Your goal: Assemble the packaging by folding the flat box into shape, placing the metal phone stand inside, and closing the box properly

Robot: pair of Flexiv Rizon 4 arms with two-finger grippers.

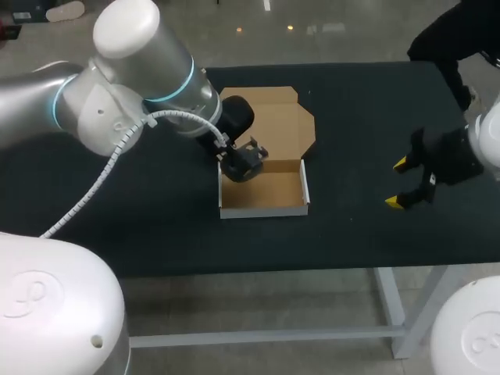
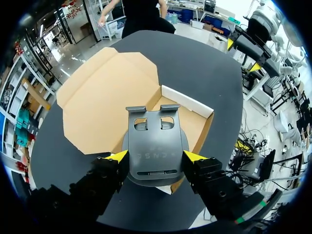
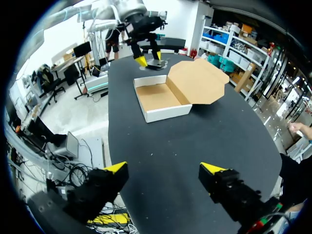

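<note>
The cardboard box (image 1: 266, 205) lies in the middle of the table, folded into a shallow tray with white outer walls. Its brown lid (image 1: 281, 125) lies flat behind it. My left gripper (image 1: 238, 160) is shut on the dark metal phone stand (image 1: 250, 154), at the tray's back left corner. In the left wrist view the stand (image 2: 157, 141) sits between both yellow tips of that gripper (image 2: 157, 157), over the tray's corner wall (image 2: 187, 101). Whether the stand rests on the box I cannot tell. My right gripper (image 1: 397, 183) hangs open and empty, far right of the box.
The dark tabletop (image 1: 351, 234) is bare around the box. In the right wrist view, a wide stretch of bare mat separates my right gripper (image 3: 164, 168) from the tray (image 3: 161, 113) and my left gripper (image 3: 148, 58) beyond it.
</note>
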